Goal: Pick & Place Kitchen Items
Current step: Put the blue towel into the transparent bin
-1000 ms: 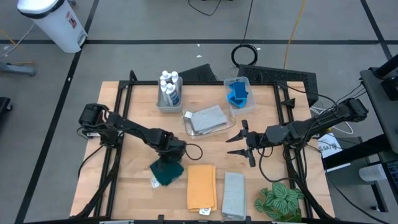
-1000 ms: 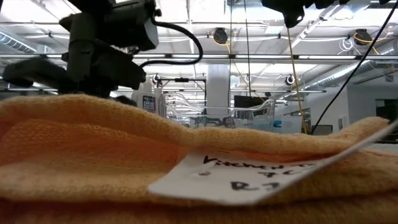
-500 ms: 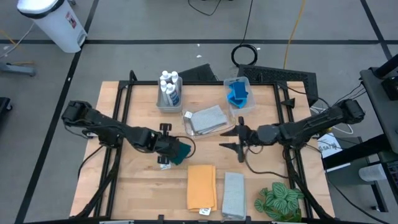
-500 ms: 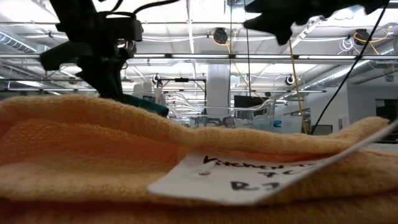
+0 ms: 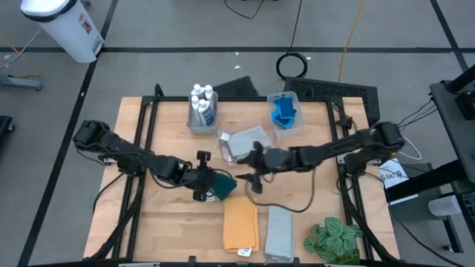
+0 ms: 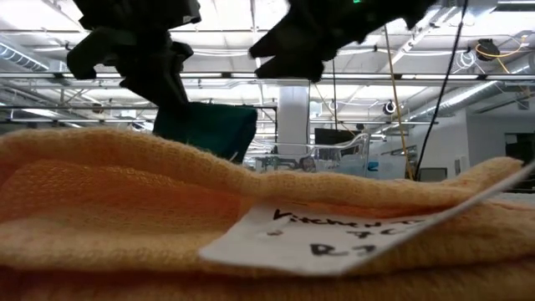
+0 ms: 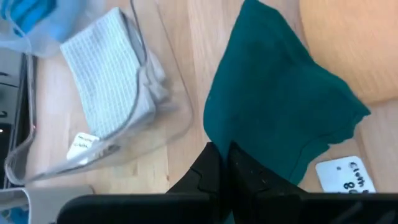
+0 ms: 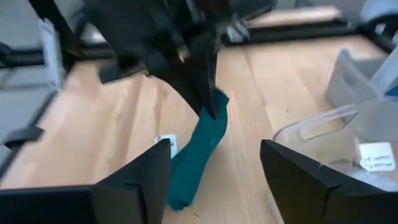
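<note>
1. The left pincer (image 5: 210,184) is clenched on the dark green cloth (image 5: 221,185), holding it clear of the worktop (image 5: 167,222). The cloth hangs from the fingertips with its white tag (image 7: 341,175) dangling below, just beside the orange cloth (image 5: 240,222).

2. Judging by how it droops and folds in the left wrist view, the green cloth (image 7: 280,118) is light, soft and floppy. It won't slip much, but it will swing and unfold if carried fast. A pinch on a doubled edge or corner, as here, looks like the sensible hold.

3. Just beyond the left pincer, toward the back of the worktop, sits a clear bin (image 5: 245,144) with a folded grey cloth (image 5: 247,140) in it. That looks like the likely place for the green cloth, though I can only guess.

4. The right pincer (image 5: 249,171) reaches in across the middle, very near the left one and close by the clear bin. Its fingers (image 8: 140,180) are spread wide and hold nothing, with the hanging green cloth straight ahead of them.

5. Well behind both pincers stand a bin of white bottles (image 5: 202,106) and a bin of blue sponges (image 5: 283,111).

6. Near the front edge, to the right of the orange cloth, lies another grey cloth (image 5: 279,231), and further right a leafy plant (image 5: 332,239).
</note>
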You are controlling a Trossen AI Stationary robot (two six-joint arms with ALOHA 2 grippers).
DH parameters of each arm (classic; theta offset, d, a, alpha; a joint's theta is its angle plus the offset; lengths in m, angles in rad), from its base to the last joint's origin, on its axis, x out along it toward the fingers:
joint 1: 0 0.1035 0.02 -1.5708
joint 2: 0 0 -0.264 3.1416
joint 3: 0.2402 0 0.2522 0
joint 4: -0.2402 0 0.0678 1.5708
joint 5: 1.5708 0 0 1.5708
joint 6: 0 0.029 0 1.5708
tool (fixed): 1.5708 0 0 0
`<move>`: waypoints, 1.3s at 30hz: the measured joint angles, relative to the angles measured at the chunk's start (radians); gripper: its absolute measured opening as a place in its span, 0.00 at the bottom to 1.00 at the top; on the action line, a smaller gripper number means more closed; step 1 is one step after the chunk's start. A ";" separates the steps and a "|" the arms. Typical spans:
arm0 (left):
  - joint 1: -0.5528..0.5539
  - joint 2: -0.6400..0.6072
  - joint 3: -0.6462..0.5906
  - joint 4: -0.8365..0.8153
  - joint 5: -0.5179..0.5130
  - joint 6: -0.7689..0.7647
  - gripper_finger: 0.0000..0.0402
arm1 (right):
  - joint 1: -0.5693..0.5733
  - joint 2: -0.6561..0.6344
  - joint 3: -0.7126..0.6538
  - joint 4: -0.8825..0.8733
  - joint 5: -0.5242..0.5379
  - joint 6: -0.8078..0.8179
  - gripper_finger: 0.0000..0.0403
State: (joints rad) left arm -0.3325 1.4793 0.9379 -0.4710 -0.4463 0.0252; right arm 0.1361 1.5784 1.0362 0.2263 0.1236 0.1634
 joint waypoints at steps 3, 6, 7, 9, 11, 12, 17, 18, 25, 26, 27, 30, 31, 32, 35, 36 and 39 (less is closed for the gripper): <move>-0.003 0.000 0.001 0.013 -0.008 0.000 0.02 | -0.021 0.100 0.121 -0.097 -0.037 0.008 0.60; -0.004 0.001 0.001 0.025 -0.011 0.020 0.02 | -0.044 0.193 0.218 -0.151 -0.129 0.009 0.62; -0.004 0.001 0.001 0.025 -0.010 0.026 0.02 | -0.051 0.221 0.245 -0.159 -0.158 0.012 0.63; -0.004 0.002 0.001 0.029 -0.011 0.032 0.02 | -0.064 0.267 0.289 -0.196 -0.196 0.023 0.63; -0.004 0.002 0.001 0.029 -0.010 0.033 0.02 | -0.077 0.302 0.314 -0.209 -0.223 0.036 0.63; -0.004 0.002 0.001 0.028 -0.010 0.033 0.02 | -0.083 0.317 0.320 -0.207 -0.240 0.039 0.63; -0.004 0.002 0.001 0.031 -0.010 0.045 0.03 | -0.095 0.347 0.326 -0.208 -0.312 0.060 0.61; -0.004 0.002 0.001 0.032 -0.010 0.052 0.02 | -0.095 0.351 0.327 -0.206 -0.311 0.060 0.60; -0.004 0.002 0.001 0.051 0.001 0.053 0.04 | -0.096 0.354 0.326 -0.217 -0.311 0.063 0.39; -0.004 0.003 0.001 0.057 0.001 0.054 0.05 | -0.096 0.354 0.326 -0.217 -0.312 0.062 0.34; -0.004 0.003 0.001 0.061 0.001 0.056 0.05 | -0.096 0.354 0.326 -0.216 -0.312 0.061 0.29; -0.004 0.003 0.002 0.071 0.009 0.060 0.06 | -0.096 0.354 0.326 -0.216 -0.337 0.053 0.13; -0.004 0.003 0.002 0.078 0.010 0.059 0.07 | -0.097 0.354 0.326 -0.216 -0.361 0.045 0.08; -0.004 0.003 0.002 0.086 0.013 0.054 0.07 | -0.098 0.354 0.326 -0.216 -0.390 0.037 0.04; -0.005 0.003 0.002 0.106 0.016 0.010 0.07 | -0.099 0.354 0.326 -0.217 -0.416 0.034 0.02; -0.005 0.003 0.002 0.111 0.018 -0.009 0.08 | -0.097 0.354 0.326 -0.217 -0.416 0.034 0.02; -0.005 0.002 0.002 0.122 0.023 -0.046 0.16 | -0.096 0.354 0.326 -0.222 -0.417 0.034 0.01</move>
State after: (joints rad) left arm -0.3370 1.4812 0.9394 -0.3486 -0.4236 -0.0206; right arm 0.0406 1.9324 1.3624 0.0044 -0.2938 0.1971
